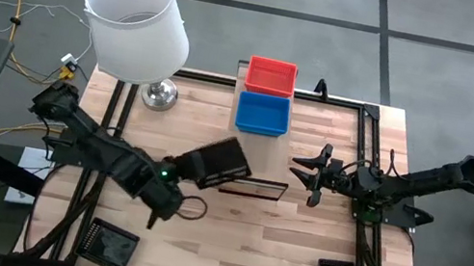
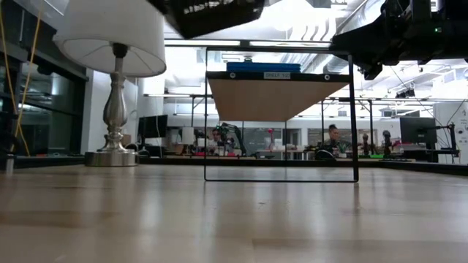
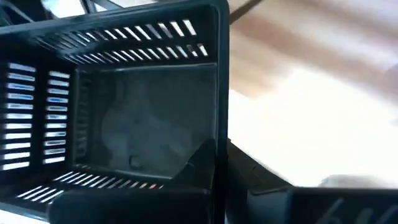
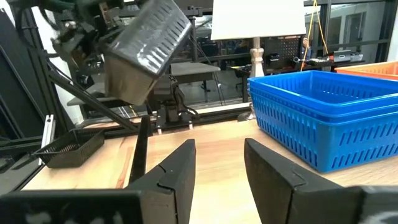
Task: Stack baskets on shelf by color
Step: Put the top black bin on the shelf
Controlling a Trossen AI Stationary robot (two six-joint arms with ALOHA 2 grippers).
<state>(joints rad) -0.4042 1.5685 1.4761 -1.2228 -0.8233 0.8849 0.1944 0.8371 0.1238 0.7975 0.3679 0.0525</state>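
Black basket (image 1: 219,163) hangs tilted above the table (image 1: 247,242) near its middle, pinched by my left gripper (image 1: 178,178), while the blue baskets (image 1: 263,113) and red baskets (image 1: 272,75) sit on the shelf (image 2: 274,91) and my right gripper (image 1: 313,176) hovers spread beside it.

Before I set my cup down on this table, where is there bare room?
Bare wood lies along the near edge of the table, and right of the blue baskets. The middle is crowded: the left gripper holds a black basket facing the open right gripper.
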